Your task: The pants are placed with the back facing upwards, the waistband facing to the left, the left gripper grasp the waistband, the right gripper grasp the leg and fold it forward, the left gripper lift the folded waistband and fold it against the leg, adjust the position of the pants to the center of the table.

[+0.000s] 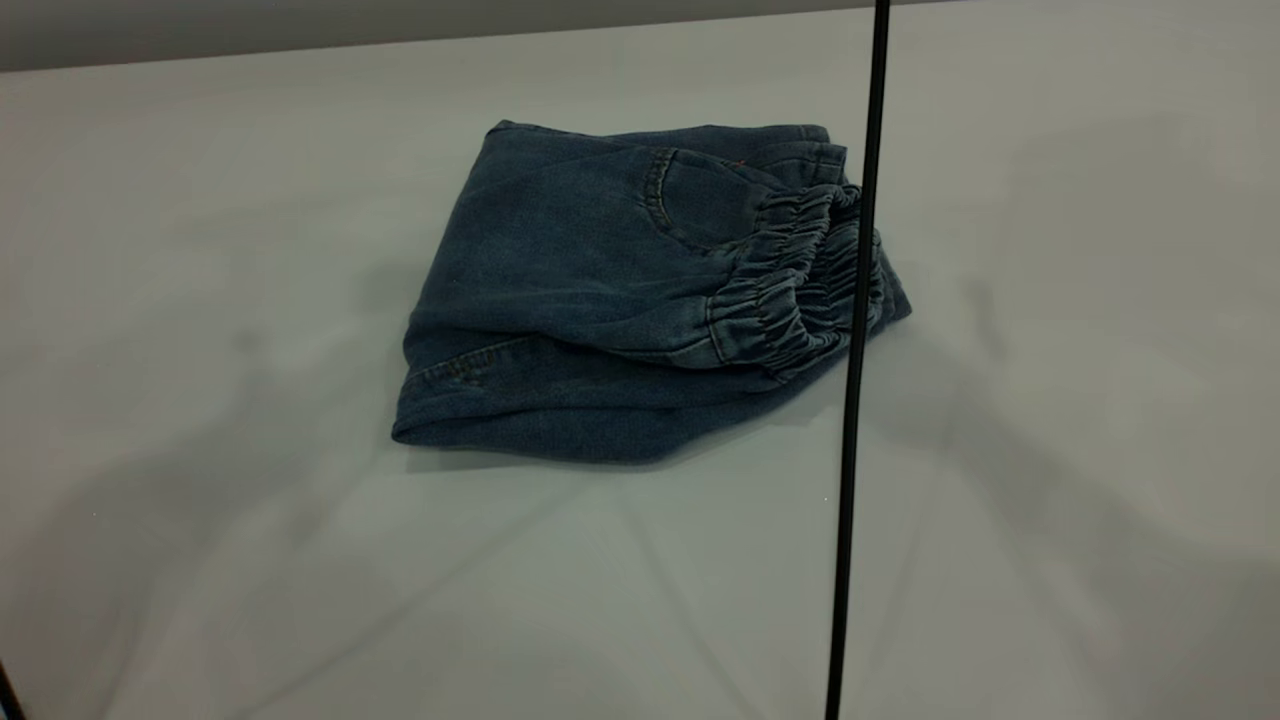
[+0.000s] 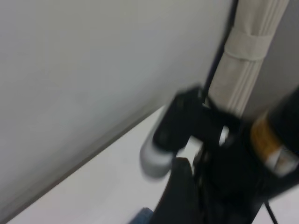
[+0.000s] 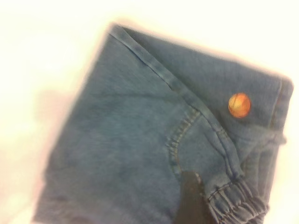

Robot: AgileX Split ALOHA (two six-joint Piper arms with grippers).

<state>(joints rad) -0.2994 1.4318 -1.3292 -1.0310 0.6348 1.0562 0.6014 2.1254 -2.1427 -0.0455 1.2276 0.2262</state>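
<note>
The pants (image 1: 600,270) lie folded into a compact blue denim bundle near the middle of the table (image 1: 200,300). The gathered elastic waistband (image 1: 800,270) is on the bundle's right side, on top, and a back pocket (image 1: 700,200) faces up. The leg is folded in underneath; I cannot tell it apart. The right wrist view looks down on the pants (image 3: 140,149), with a small orange ball print (image 3: 239,104) on a lower layer. A dark part of my right gripper (image 3: 191,205) hangs over the denim beside the waistband (image 3: 243,205). My left gripper (image 2: 187,196) is a dark blur away from the pants.
A thin black rod (image 1: 858,400) runs top to bottom in front of the waistband in the exterior view. Neither arm appears there. The table's far edge (image 1: 400,40) meets a grey wall. The left wrist view shows a pale wall (image 2: 93,70) and a bundled beige curtain (image 2: 247,60).
</note>
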